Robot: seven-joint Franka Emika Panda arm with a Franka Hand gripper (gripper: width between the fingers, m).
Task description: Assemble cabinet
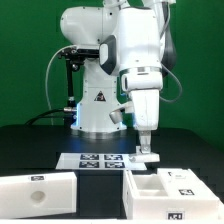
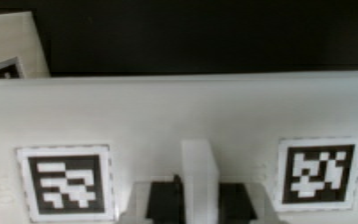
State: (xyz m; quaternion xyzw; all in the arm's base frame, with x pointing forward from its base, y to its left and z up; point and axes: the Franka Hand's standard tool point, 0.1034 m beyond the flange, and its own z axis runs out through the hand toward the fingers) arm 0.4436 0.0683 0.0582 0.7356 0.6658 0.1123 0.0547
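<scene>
My gripper [image 1: 144, 146] points straight down, just beyond the cabinet box [image 1: 165, 195], which is an open white box with inner compartments at the front right. In the wrist view the gripper [image 2: 197, 198] is shut on the thin raised edge of a white slab panel [image 2: 176, 115]. Its dark fingers [image 2: 165, 200] press that edge from both sides. The panel has a black-and-white tag on either side of the edge. In the exterior view this panel [image 1: 148, 157] sits under the gripper. I cannot tell whether it rests on the table.
The marker board [image 1: 98, 160] lies flat just to the exterior view's left of the gripper. A large white slab piece [image 1: 38, 190] with a round hole lies at the front left. Another white tagged part [image 2: 5, 50] shows in the wrist view. The robot base [image 1: 98, 105] stands behind.
</scene>
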